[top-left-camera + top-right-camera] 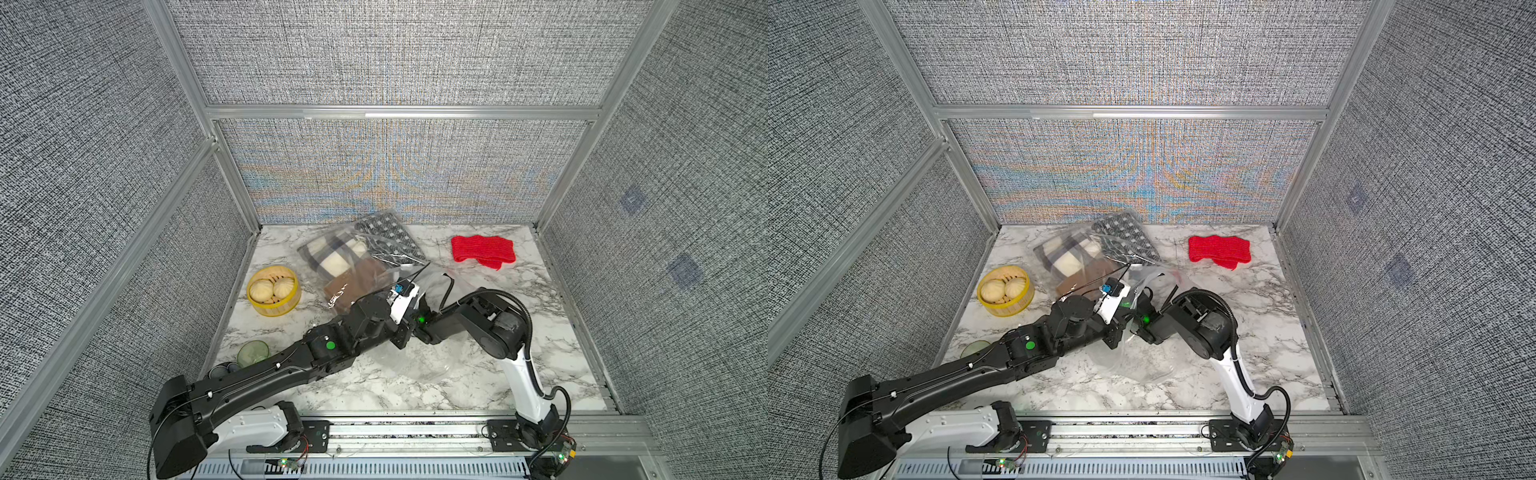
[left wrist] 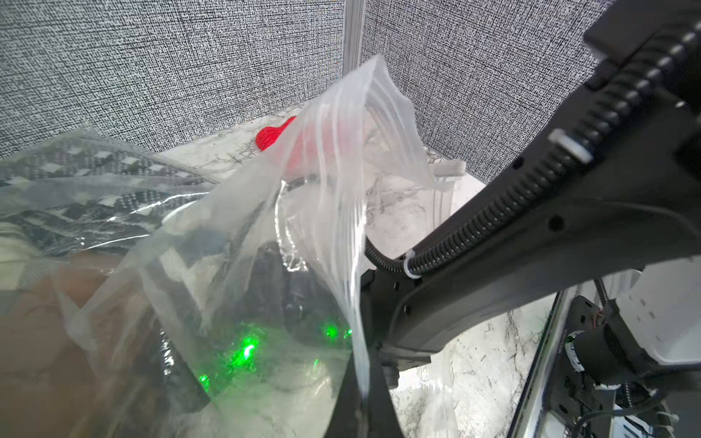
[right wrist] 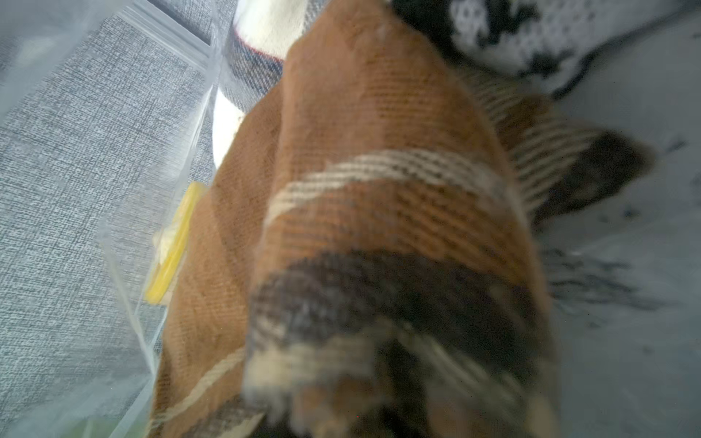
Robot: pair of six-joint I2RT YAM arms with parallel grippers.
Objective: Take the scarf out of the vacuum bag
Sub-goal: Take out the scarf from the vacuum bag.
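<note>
Partly done: red knit scarf [image 1: 483,250] lies outside the vacuum bag [image 1: 365,266]; three scarves remain inside. Left gripper [image 1: 423,306] pinches the bag's raised mouth. Right gripper is hidden, apparently at the brown plaid scarf [image 3: 379,208]; its closure cannot be told.

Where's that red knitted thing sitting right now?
In both top views the red knitted cloth lies on the marble table, far right near the back wall, outside the vacuum bag.

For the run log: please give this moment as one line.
left gripper: shut on vacuum bag rim | right gripper: at brown scarf, grip unclear | brown scarf: inside bag
</note>
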